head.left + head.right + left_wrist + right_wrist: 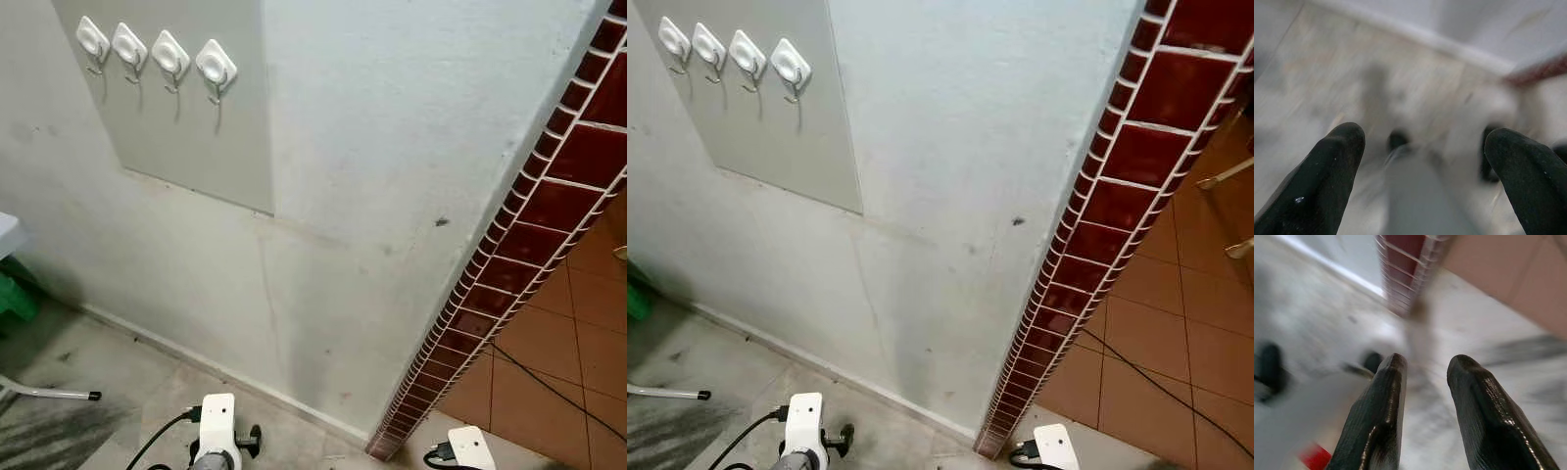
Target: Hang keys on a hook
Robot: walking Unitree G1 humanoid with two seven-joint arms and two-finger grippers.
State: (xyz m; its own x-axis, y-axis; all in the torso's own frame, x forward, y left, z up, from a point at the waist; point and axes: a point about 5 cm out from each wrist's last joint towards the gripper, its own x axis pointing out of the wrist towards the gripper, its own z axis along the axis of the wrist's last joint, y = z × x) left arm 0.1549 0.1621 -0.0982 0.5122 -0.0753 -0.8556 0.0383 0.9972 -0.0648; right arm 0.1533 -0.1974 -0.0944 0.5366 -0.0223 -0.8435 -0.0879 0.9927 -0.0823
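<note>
Several white adhesive hooks (pixel 162 54) sit in a row on a grey panel (pixel 196 137), high on the white wall to my upper left. Each has a small metal hook hanging below it, and all are bare. I see no keys. My left arm (pixel 217 431) and right arm (pixel 470 448) hang low over the floor near the wall's base. In the blurred left wrist view my left gripper (pixel 1427 137) is open wide with nothing between its fingers. In the right wrist view my right gripper (pixel 1428 363) is open by a narrower gap and holds nothing.
A column edge of dark red tiles (pixel 529 235) runs diagonally down the right. Beyond it lies an orange tiled floor with a black cable (pixel 549 387). A green object (pixel 18 294) and a white metal leg (pixel 49 392) stand at the left.
</note>
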